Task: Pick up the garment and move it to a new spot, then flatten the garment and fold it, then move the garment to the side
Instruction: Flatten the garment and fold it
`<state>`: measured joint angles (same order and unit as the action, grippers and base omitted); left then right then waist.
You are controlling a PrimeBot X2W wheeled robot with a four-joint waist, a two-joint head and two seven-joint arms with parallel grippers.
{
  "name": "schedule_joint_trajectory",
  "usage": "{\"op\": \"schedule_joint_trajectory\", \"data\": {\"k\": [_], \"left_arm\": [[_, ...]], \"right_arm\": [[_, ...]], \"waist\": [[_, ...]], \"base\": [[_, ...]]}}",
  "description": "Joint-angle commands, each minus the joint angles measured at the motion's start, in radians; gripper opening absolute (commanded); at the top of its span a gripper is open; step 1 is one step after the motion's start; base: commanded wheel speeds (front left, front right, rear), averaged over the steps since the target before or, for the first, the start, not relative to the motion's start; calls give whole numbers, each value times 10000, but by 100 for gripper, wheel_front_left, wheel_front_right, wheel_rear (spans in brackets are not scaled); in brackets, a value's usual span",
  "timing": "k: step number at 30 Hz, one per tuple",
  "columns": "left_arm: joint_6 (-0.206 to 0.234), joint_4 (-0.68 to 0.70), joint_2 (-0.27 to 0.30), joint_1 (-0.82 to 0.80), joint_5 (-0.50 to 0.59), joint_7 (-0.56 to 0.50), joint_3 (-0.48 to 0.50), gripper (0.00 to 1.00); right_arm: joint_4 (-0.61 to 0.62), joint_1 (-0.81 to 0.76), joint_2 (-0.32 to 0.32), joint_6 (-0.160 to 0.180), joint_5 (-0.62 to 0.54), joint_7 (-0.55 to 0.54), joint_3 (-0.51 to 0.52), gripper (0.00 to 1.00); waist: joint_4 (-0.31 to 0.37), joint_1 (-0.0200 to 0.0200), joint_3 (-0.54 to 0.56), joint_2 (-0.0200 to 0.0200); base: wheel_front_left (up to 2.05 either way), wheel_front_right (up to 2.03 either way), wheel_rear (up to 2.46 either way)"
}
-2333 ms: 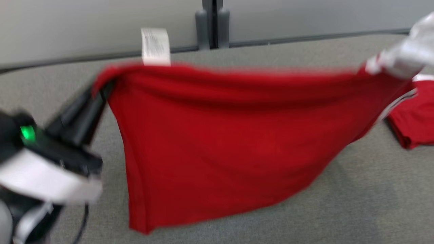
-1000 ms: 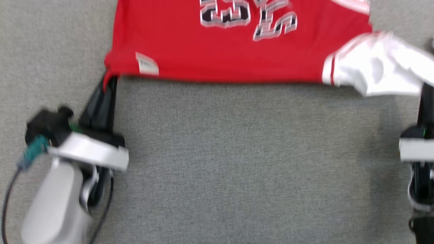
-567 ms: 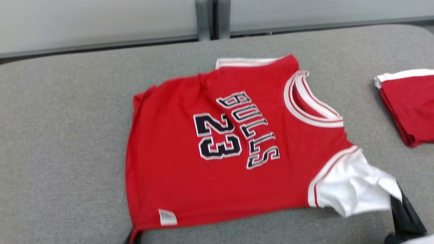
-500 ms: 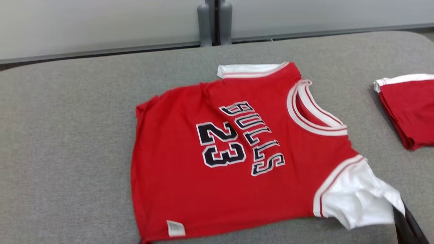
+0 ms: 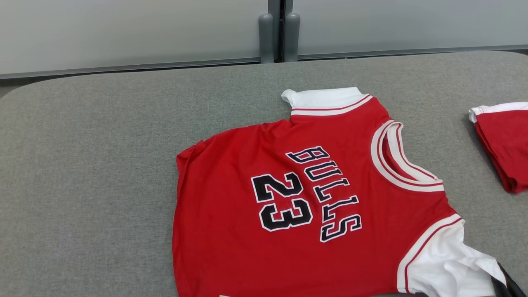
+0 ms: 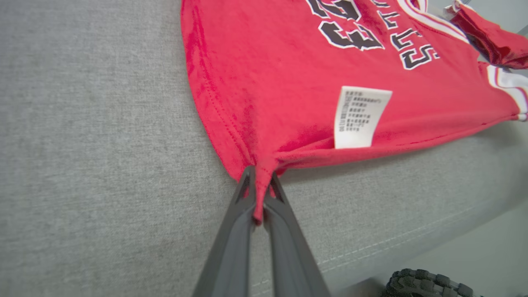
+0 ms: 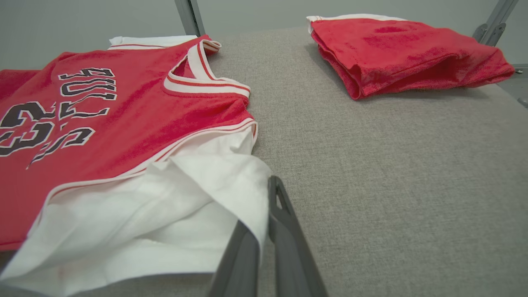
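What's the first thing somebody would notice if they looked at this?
The big red jersey with BULLS and 23 on it, spread out on the grey table. The left gripper pinches its bottom corner, and the right gripper pinches its white sleeve. A folded red garment sits off to the robot's right.

Head view: high above the garment point(image 5: 313, 231), facing down, farthest off. Wrist views: close and low, left at its hem corner point(image 6: 260, 169), right at its white sleeve point(image 7: 194, 198). All share its lettering point(image 5: 305, 194).
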<state>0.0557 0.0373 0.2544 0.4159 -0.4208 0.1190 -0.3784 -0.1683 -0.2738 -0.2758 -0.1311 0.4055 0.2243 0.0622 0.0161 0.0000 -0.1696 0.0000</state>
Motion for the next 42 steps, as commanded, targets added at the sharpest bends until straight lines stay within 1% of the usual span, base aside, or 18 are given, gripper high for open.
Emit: {"op": "schedule_joint_trajectory", "data": {"k": [1, 4, 9, 10, 11, 13, 18, 21, 22, 23, 24, 25, 27, 29, 33, 36, 39, 42], "left_arm": [[-102, 359, 171, -17, -184, -246, 114, 0], [-207, 1235, 284, -263, -655, -845, 284, 0], [-389, 2455, 485, -814, -1636, -2166, 495, 0], [-390, 2526, 598, -959, -1694, -2417, 541, 0], [-390, 2526, 598, -959, -1694, -2417, 541, 0], [-299, 2554, 618, -1249, -1899, -2826, 617, 0], [86, 2115, 750, -1856, -2059, -3581, 876, 0], [-65, 1818, 804, -2301, -2056, -3737, 826, 0], [-123, 1682, 732, -2508, -2131, -3767, 792, 0], [-168, 1533, 662, -2750, -2154, -3745, 780, 28], [-238, 1352, 653, -2950, -2134, -3760, 725, 87], [-381, 1136, 646, -3124, -2142, -3870, 577, 100], [-530, 779, 569, -3448, -2248, -3942, 493, 100], [-553, 499, 576, -3667, -2241, -3960, 519, 100], [-346, 308, 578, -3427, -2385, -3840, 750, 100], [-157, 574, 534, -2853, -2640, -3719, 992, 100], [76, 1062, 416, -2167, -2891, -3474, 1209, 100], [83, 1265, 303, -1968, -3008, -3342, 1246, 100]], "right_arm": [[307, 252, -305, 5, 80, -226, -94, 0], [928, 582, -753, 5, 221, -961, -482, 0], [1712, 1638, -1705, 5, 314, -2750, -1193, 0], [1764, 1873, -1900, 5, 241, -3128, -1348, 0], [1764, 1873, -1900, 5, 241, -3128, -1348, 0], [1744, 2447, -2035, 5, 342, -3759, -1482, 0], [1106, 3692, -2319, 5, 217, -4934, -1813, 0], [626, 4283, -2286, 5, 250, -5270, -2106, 0], [469, 4449, -2314, 5, 207, -5342, -2219, 24], [326, 4606, -2328, 5, 178, -5377, -2271, 44], [151, 4731, -2299, 5, 191, -5428, -2312, 100], [17, 4830, -2304, 5, 145, -5450, -2398, 100], [-159, 5027, -2292, 5, 78, -5410, -2528, 100], [-195, 5180, -2281, 5, 13, -5212, -2634, 100], [85, 5219, -2356, 5, -82, -4583, -2496, 100], [598, 4779, -2404, 5, 96, -4361, -1999, 100], [1440, 3839, -2639, 5, 73, -4655, -1394, 100], [2067, 3126, -2639, 5, 285, -4790, -1301, 100]], "waist": [[29, 0, -23, 0], [85, 0, -38, 0], [141, 0, -115, 0], [142, 0, -137, 0], [142, 0, -137, 0], [119, 0, -140, 0], [21, 0, -196, 0], [-122, 0, -283, 0], [-177, 0, -331, 0], [-244, 0, -367, 0], [-297, 0, -408, 0], [-344, 0, -441, 0], [-384, 0, -493, 0], [-333, 0, -548, 0], [-124, 0, -578, 0], [68, 0, -602, 0], [191, 0, -847, 0], [165, 0, -1109, 0]], "base": [[0, 0, 0], [0, 0, 0], [0, 0, 0], [0, 0, 0], [0, 0, 0], [0, 0, 0], [0, 0, 0], [0, 0, 0], [0, 0, 0], [0, 0, 0], [0, 0, 0], [0, 0, 0], [0, 0, 0], [0, 0, 0], [0, 0, 0], [0, 0, 0], [0, 0, 0], [0, 0, 0]]}}
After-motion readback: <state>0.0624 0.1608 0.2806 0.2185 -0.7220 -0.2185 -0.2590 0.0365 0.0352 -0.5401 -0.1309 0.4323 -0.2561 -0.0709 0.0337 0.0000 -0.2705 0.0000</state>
